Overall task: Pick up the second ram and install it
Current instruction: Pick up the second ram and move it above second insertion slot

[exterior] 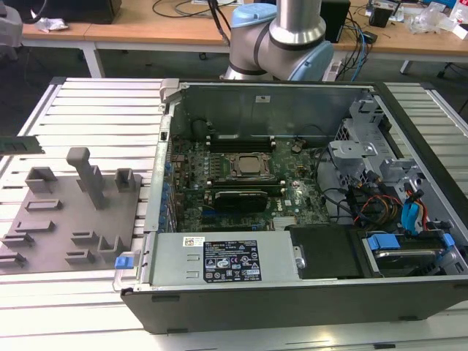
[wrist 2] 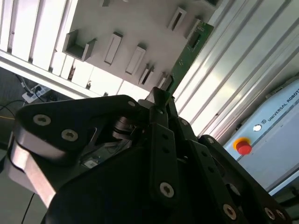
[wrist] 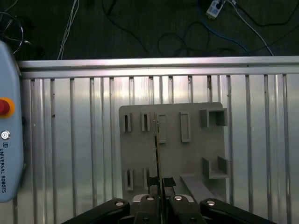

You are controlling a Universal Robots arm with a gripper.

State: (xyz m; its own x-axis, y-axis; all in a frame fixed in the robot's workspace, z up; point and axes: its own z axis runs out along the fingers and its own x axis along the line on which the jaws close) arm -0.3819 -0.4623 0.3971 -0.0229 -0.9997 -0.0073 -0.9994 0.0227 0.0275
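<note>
Arm (exterior: 281, 33): shoulder joint with blue caps at top centre of the exterior view, silver tube running straight up out of frame. Gripper (wrist: 159, 182) points straight down in the first wrist view, wrist near vertical, both black linkages angled in symmetrically toward the tips. Fingers (wrist 2: 161, 140) are drawn together, jaws clamped. They pinch the ram (wrist: 157, 149) near its middle, held edge-on between the tips and sticking out on both sides of them. The second wrist view shows the same grip from the side.
</note>
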